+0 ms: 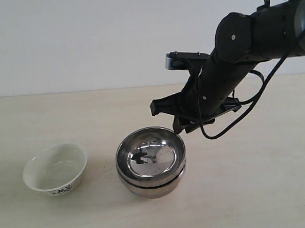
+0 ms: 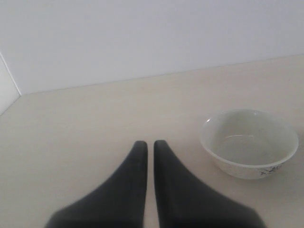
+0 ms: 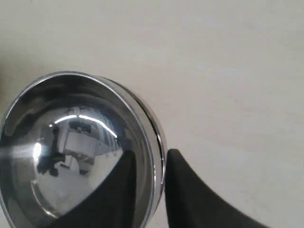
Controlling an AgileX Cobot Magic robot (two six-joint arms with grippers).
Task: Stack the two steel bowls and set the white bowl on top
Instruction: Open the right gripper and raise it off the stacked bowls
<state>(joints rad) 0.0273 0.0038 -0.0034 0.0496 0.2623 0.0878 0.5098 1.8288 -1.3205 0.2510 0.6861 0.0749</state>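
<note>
On the left of the desk point(image 1: 249, 201), find the white bowl point(image 1: 55, 168), well apart from the stacked steel bowls point(image 1: 151, 162). Likely hard, smooth, breakable; pinch its rim. Left claw point(image 2: 149, 145) shut, empty; right claw point(image 3: 151, 156) narrow around the steel rim, cannot tell if pinching.

text: none legible | labels: none | brands: none | numbers: none | signs: none

Left gripper point(image 2: 149, 143) is pointing across the pale table point(image 2: 80, 128), its dark fingers lying almost together, with nothing between them. The white bowl point(image 2: 249, 145) is sitting upright at the gripper's two o'clock, apart from it.
</note>
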